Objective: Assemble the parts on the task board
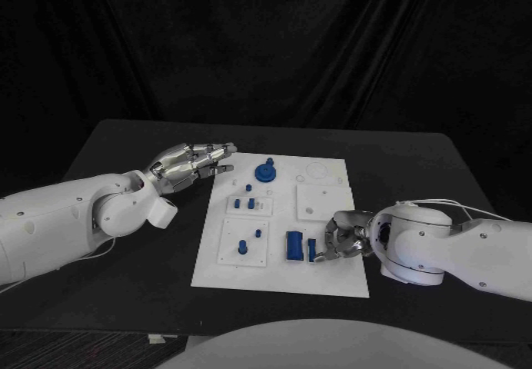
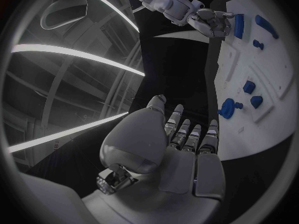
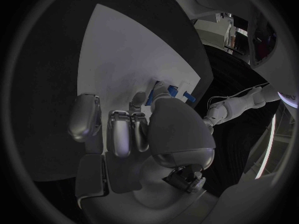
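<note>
The white task board (image 1: 277, 265) lies in the middle of the table. On it are a round blue knob (image 1: 266, 172), two small blue blocks (image 1: 244, 204), two blue pegs (image 1: 242, 247) and a larger blue block (image 1: 295, 244). My right hand (image 1: 346, 234) hovers over the board's near right part. Its curled fingertips are near a narrow blue part (image 1: 313, 247) beside the larger block. My left hand (image 1: 194, 163) hovers open beside the board's far left corner, holding nothing, fingers stretched out (image 2: 187, 134).
White recessed insets (image 1: 323, 198) sit on the board's right half, with faint round outlines near its far edge. The black table (image 1: 133, 277) runs wide on both sides of the board. A black curtain hangs behind.
</note>
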You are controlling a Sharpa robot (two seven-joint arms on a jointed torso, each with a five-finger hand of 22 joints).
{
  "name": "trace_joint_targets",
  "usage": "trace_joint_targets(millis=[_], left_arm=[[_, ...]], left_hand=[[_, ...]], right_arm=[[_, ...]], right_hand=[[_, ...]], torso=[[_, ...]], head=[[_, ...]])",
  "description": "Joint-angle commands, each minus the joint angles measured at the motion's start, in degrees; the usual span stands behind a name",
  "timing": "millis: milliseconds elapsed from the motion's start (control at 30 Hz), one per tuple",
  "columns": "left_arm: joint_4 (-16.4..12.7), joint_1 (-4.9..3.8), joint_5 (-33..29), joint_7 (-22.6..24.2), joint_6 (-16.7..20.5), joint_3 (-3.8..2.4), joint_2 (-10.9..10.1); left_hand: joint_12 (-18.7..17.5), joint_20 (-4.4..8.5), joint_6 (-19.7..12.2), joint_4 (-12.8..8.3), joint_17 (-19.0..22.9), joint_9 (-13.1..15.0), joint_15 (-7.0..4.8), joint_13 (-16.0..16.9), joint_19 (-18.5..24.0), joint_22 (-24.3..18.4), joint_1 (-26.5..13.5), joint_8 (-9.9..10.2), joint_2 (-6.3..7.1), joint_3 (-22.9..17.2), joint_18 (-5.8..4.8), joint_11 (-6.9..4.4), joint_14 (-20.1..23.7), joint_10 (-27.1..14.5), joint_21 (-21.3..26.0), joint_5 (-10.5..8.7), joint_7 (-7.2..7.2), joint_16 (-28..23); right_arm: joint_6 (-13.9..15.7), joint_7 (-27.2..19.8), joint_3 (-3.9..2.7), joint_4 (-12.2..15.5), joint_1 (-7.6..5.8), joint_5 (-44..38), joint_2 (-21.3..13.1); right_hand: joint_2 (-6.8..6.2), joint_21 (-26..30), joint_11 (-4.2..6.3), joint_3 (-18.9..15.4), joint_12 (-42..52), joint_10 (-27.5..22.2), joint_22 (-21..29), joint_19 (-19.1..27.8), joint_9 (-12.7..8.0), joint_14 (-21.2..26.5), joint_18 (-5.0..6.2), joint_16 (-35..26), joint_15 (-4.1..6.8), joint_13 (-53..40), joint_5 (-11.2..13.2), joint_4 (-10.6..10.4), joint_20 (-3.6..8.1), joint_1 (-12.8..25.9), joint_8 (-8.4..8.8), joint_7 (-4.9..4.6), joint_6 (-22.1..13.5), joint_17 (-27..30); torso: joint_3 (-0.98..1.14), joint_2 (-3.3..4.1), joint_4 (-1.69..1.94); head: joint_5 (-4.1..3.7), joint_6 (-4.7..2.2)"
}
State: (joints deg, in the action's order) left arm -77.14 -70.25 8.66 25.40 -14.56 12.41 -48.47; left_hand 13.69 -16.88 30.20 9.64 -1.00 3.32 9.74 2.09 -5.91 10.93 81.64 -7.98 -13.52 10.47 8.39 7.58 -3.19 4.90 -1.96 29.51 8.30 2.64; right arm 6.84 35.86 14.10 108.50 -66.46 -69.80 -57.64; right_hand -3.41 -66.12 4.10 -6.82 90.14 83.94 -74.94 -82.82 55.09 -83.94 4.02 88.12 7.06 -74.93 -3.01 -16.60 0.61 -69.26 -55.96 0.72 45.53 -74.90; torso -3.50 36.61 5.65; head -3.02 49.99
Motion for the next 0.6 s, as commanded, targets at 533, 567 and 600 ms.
trace_joint_targets(millis=[533,567,600], left_arm=[[-0.9,0.07,-0.4,5.1,2.9,-0.06,-0.5],[-0.8,0.07,-0.4,5.5,3.1,-0.06,-0.4],[-0.8,0.08,-0.4,5.9,3.2,-0.06,-0.5]], left_hand=[[0.9,0.1,1.2,1.1,-0.1,0.2,-0.3,0.1,-0.2,-0.5,-0.7,-0.9,-0.07,0.4,-0.59,0.49,-0.1,0.6,-0.3,-1.13,0.74,0.3],[0.9,0.11,1.2,3.5,0.0,0.1,-0.59,0.1,-0.1,-0.8,-2.2,-1.0,-0.12,1.4,-0.63,0.58,0.1,0.6,-0.3,-3.1,0.77,0.2],[0.9,0.13,1.2,6.3,0.0,0.1,-0.82,0.1,0.1,-1.0,-3.6,-1.2,-0.2,2.3,-0.62,0.71,0.3,0.6,-0.2,-5.4,0.9,0.2]], right_arm=[[30.7,-27.8,0.0,0.3,-5.33,17.3,-5.2],[32.3,-28.9,0.0,0.0,-5.46,18.2,-5.2],[34.0,-29.9,0.0,-0.3,-5.57,19.0,-5.1]], right_hand=[[14.41,26.4,-0.12,-10.0,-10.2,0.6,0.1,6.6,-7.1,0.1,4.28,-17.7,-0.21,-6.3,-8.3,-0.3,-0.64,14.5,10.34,-0.17,6.6,14.8],[15.13,28.6,-0.19,-10.4,-12.1,-0.2,1.0,7.0,-7.9,0.5,4.61,-19.8,-0.43,-4.7,-8.4,-0.3,-0.7,14.5,11.26,-0.37,6.9,17.2],[16.12,33.8,-0.58,-11.3,-16.3,-1.9,3.3,8.1,-9.8,1.7,5.15,-24.6,-0.77,-1.2,-8.5,-0.3,-1.09,14.6,13.19,-0.71,7.5,22.4]], torso=[[0.08,-0.26,-0.05],[0.09,-0.35,-0.06],[0.09,-0.39,-0.07]], head=[[-0.15,0.01],[-0.02,0.01],[0.11,0.01]])
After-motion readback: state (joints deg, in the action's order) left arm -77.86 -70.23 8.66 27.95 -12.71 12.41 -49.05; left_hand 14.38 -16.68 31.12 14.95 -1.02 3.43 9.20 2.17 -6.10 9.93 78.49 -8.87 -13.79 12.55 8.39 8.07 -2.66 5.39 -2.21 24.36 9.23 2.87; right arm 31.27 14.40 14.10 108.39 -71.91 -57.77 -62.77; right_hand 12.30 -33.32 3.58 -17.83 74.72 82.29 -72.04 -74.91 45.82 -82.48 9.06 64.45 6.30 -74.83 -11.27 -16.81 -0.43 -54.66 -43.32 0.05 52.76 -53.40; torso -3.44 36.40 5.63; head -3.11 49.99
